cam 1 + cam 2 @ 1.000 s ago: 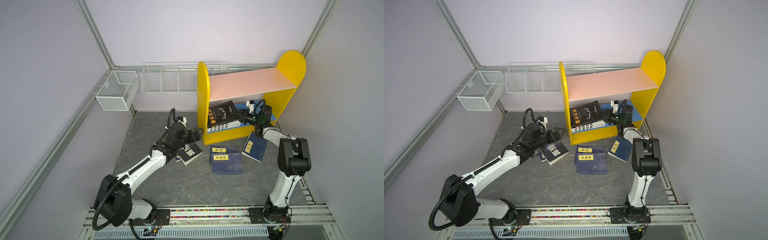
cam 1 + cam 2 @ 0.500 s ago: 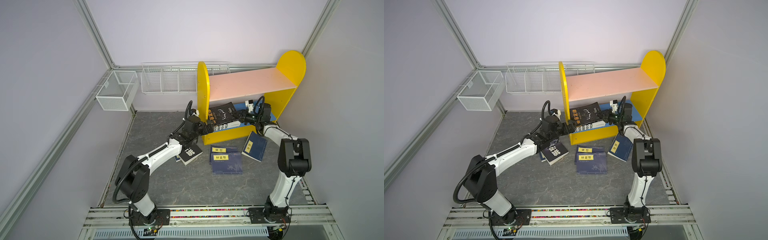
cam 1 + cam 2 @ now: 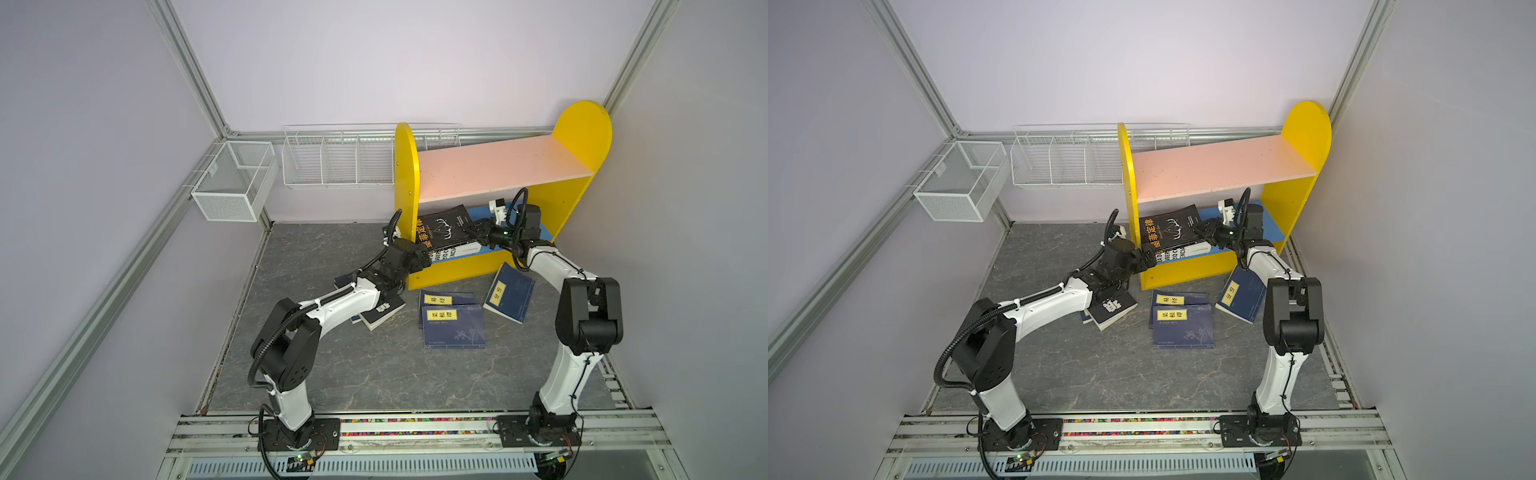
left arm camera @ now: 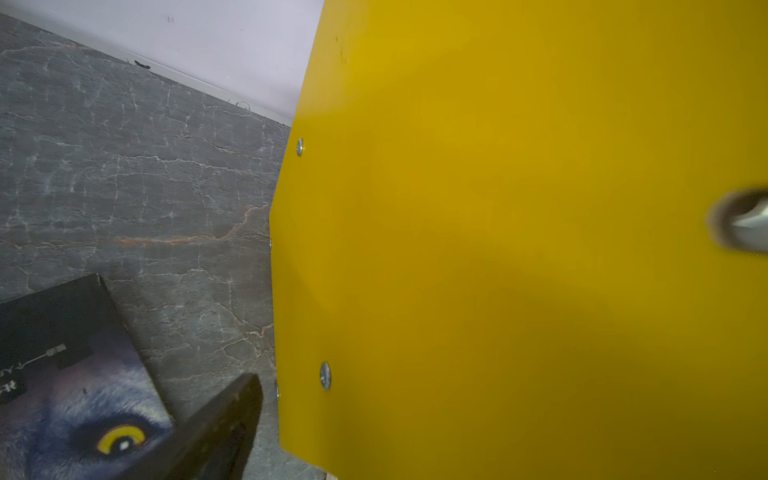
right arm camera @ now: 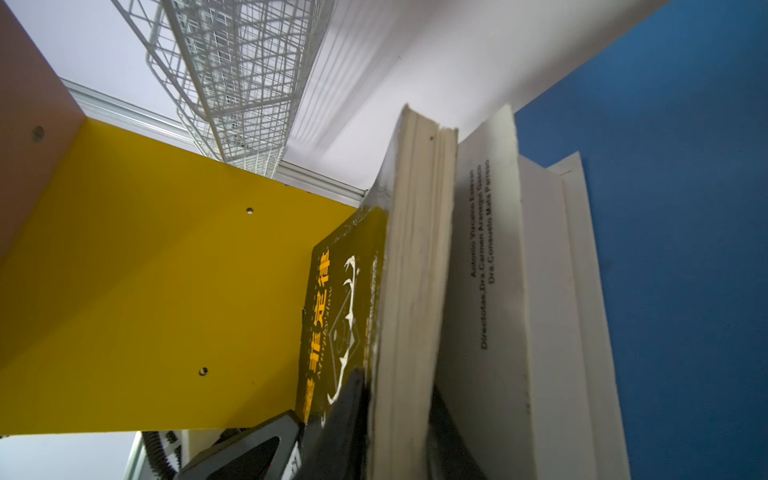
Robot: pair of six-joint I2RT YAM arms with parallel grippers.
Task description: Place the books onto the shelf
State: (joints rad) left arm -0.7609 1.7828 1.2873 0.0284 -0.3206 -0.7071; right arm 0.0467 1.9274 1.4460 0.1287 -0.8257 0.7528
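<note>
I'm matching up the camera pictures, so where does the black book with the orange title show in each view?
Top view: black book in the shelf's lower tier, left end.
Top view: black book, same place, near frame centre.
Left wrist: not in it.
Right wrist: centre, cover and page edge seen close.
Shared landmark: the yellow side panel.

Pink upper board (image 3: 498, 166) free; stacked books (image 3: 440, 230) and right end effector (image 3: 469, 229) crowd blue lower board (image 3: 1273, 228)
</note>
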